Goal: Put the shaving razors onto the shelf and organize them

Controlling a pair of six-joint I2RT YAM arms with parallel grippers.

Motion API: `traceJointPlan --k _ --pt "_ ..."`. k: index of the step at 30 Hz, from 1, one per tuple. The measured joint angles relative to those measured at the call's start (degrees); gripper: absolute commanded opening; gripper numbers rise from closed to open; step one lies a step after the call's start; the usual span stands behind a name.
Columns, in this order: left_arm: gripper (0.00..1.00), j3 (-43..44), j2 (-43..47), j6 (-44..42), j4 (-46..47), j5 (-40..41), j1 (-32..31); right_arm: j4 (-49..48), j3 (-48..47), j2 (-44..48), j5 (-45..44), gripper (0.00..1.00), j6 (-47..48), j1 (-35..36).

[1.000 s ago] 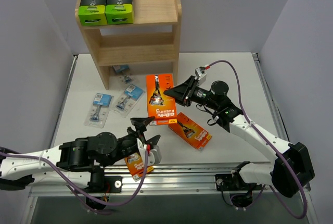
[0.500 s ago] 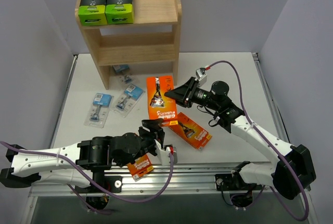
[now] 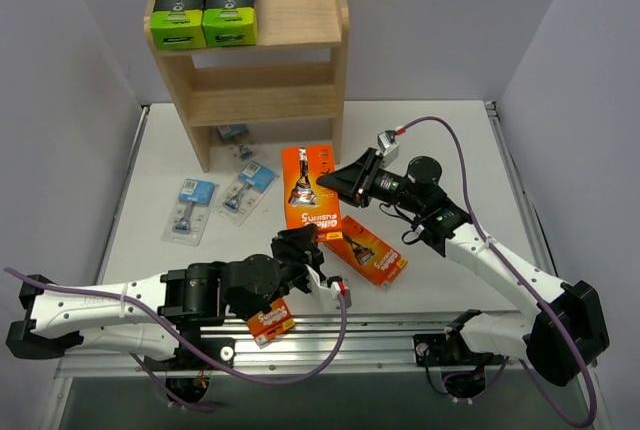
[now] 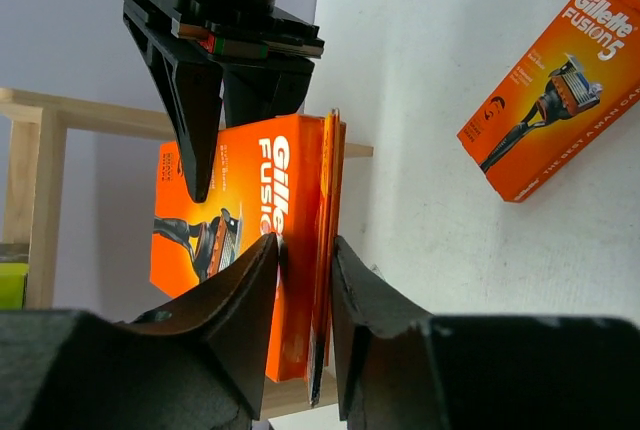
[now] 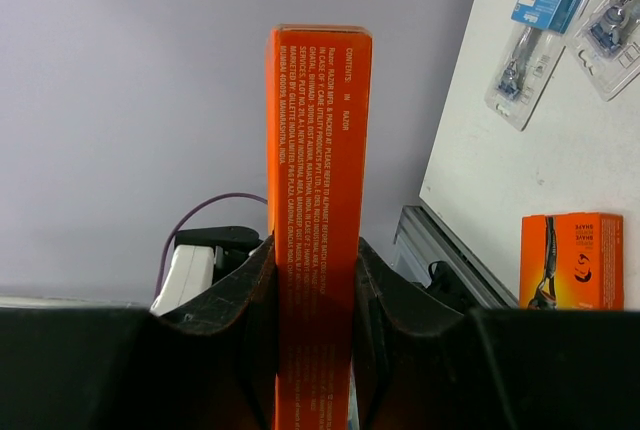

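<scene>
An orange razor box is held upright above the table, with my right gripper shut on its upper right edge; the right wrist view shows its narrow side clamped between both fingers. My left gripper has come up from below, and its jaws press on both faces of the same box. A second orange box lies flat on the table. A third orange box lies by the front edge under my left arm. Two black-and-green boxes stand on the wooden shelf's top tier.
Two clear blister packs lie left of centre, and a third blister pack sits under the shelf's bottom tier. The metal rail runs along the near edge. Grey walls close in both sides.
My left arm has reached forward and right, up to the hanging orange box, and its jaws have closed from wide open onto the box's lower end. The right arm kept still.
</scene>
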State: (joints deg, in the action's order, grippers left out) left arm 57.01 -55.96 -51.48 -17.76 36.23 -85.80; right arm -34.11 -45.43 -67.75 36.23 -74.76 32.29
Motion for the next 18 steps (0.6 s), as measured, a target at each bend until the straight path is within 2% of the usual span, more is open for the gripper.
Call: traceJointPlan --k 6,7,10,18 --pt "0.15 0.0 -0.9 -0.7 0.5 1.0 0.0 0.0 0.0 0.2 -1.0 0.0 0.2 -0.1" --pt "0.1 0.0 -1.1 -0.8 0.4 1.1 0.0 0.1 0.0 0.2 -1.1 0.0 0.3 -0.1" --pt "0.03 0.0 -1.2 -0.7 0.5 1.4 0.0 0.1 0.0 0.2 -1.3 0.0 0.5 -0.1" --pt "0.02 0.0 -0.5 0.5 0.4 1.3 0.0 0.0 0.0 0.2 -1.3 0.02 0.2 0.0"
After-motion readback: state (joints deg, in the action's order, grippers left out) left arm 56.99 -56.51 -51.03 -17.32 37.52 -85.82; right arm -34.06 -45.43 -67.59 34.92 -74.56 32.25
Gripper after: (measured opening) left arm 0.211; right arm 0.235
